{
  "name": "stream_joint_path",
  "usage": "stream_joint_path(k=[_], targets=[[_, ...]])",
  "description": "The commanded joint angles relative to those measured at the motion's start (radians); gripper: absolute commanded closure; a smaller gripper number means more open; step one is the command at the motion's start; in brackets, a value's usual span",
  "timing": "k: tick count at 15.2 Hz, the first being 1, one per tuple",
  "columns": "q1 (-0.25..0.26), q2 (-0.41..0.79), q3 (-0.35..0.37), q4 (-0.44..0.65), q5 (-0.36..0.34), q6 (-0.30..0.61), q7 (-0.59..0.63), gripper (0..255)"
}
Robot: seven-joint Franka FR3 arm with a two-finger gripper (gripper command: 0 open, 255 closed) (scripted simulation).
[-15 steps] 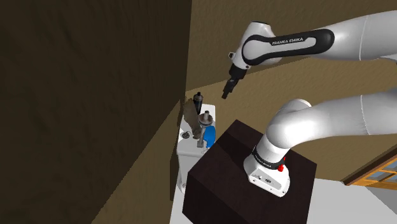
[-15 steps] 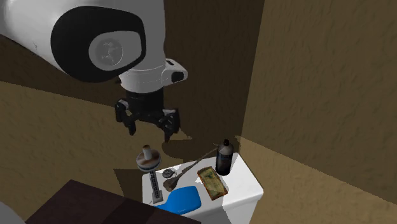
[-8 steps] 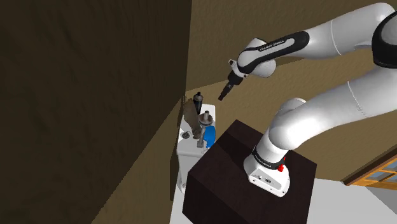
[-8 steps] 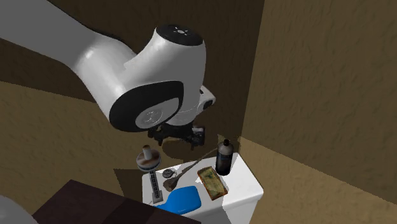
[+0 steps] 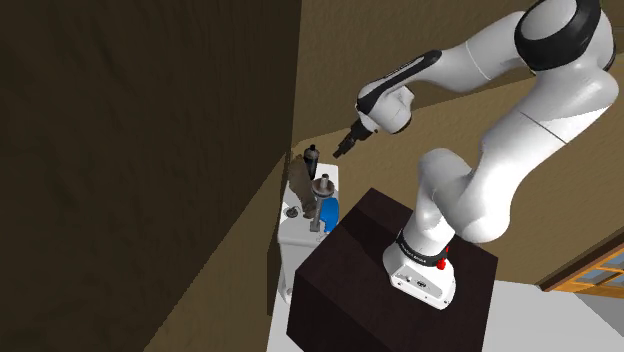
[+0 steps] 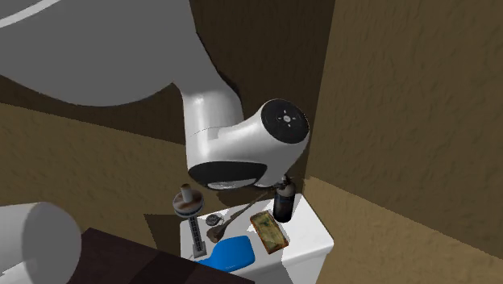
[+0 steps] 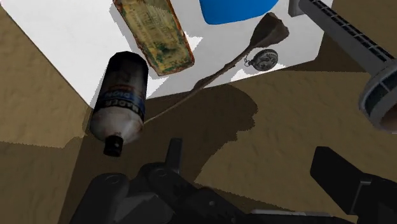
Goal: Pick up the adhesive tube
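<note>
The adhesive tube [image 6: 284,200] is a dark bottle-shaped tube with a label and a small black nozzle. It stands upright at the far corner of a white ledge [image 6: 311,235], close to where the two walls meet. In the shoulder view the tube [image 5: 311,157] is a little left of and below my gripper [image 5: 342,150], which hangs in the air apart from it. The wrist view has the tube [image 7: 121,95] ahead of the gripper [image 7: 254,184] and off to the side of one finger. The fingers stand apart with nothing between them.
On the ledge [image 7: 57,38] lie a green-brown flat pack [image 6: 269,230], a blue pad [image 6: 230,254], a wooden spoon [image 6: 234,218], a small round watch [image 6: 214,219], a grey ridged strip [image 6: 196,235] and a spool [image 6: 187,202]. Brown walls close in behind. The dark stand [image 5: 360,250] adjoins.
The arm has swung and lowered. My gripper moved toward the shoulder view's left, nearer the tube, and the wrist now covers it in the second exterior view. Nothing on the ledge moved.
</note>
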Motion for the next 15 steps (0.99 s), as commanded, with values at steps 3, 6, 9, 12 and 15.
stream_joint_path(k=[3, 6, 9, 12, 15], targets=[[0.412, -0.144, -0.426, 0.128, 0.031, 0.094, -0.171, 0], [0.543, -0.298, -0.569, 0.232, -0.023, 0.132, -0.235, 0], [0.626, -0.445, -0.647, 0.35, -0.063, 0.139, -0.302, 0], [0.688, -0.585, -0.69, 0.48, -0.099, 0.121, -0.364, 0], [0.741, -0.708, -0.709, 0.612, -0.129, 0.086, -0.418, 0]])
